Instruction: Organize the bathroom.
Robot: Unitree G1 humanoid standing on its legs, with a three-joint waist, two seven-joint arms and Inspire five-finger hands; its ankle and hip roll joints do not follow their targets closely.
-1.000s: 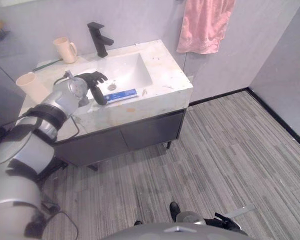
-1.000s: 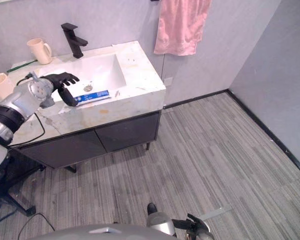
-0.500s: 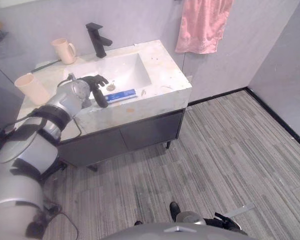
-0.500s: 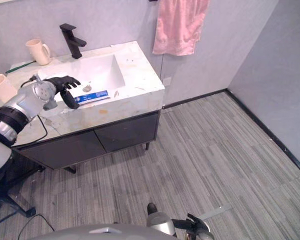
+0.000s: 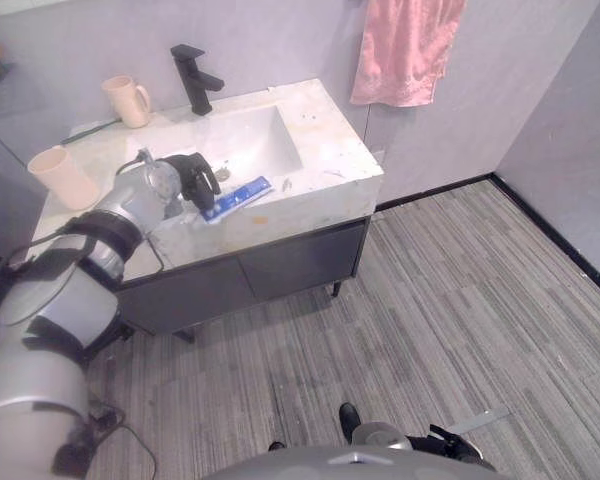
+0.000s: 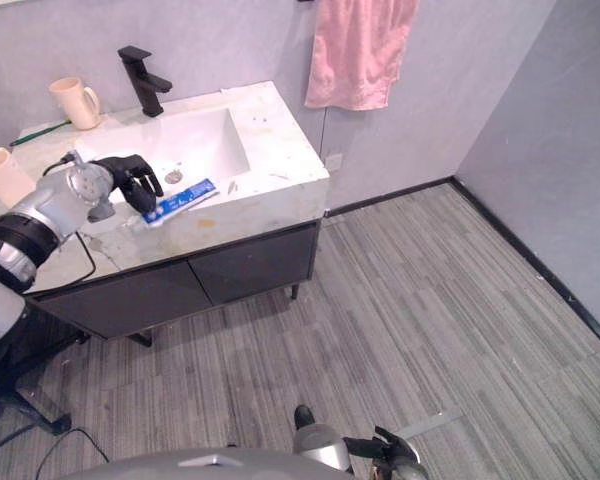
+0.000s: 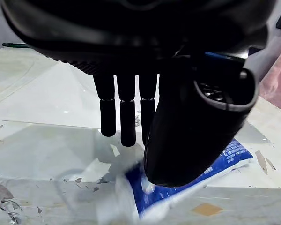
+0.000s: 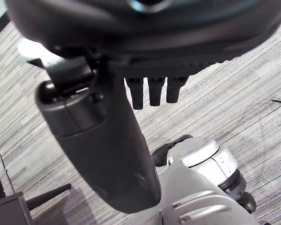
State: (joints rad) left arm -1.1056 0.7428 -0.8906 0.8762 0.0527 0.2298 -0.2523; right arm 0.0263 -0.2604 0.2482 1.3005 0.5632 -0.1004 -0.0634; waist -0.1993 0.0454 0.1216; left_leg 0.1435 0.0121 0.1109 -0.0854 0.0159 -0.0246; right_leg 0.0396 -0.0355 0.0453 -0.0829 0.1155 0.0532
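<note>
left eye view: the left hand reaches over the front of the marble worktop, fingers curled down onto the white end of a blue toothpaste tube that lies tilted on the front rim of the sink. a black tap stands behind the basin, a cream mug beside it, a pink cup at the worktop's left end, a pink towel on the wall.

left wrist view: fingers and thumb close over the tube's end.

right wrist view: the right hand hangs above the grey floor, fingers relaxed, holding nothing.
</note>
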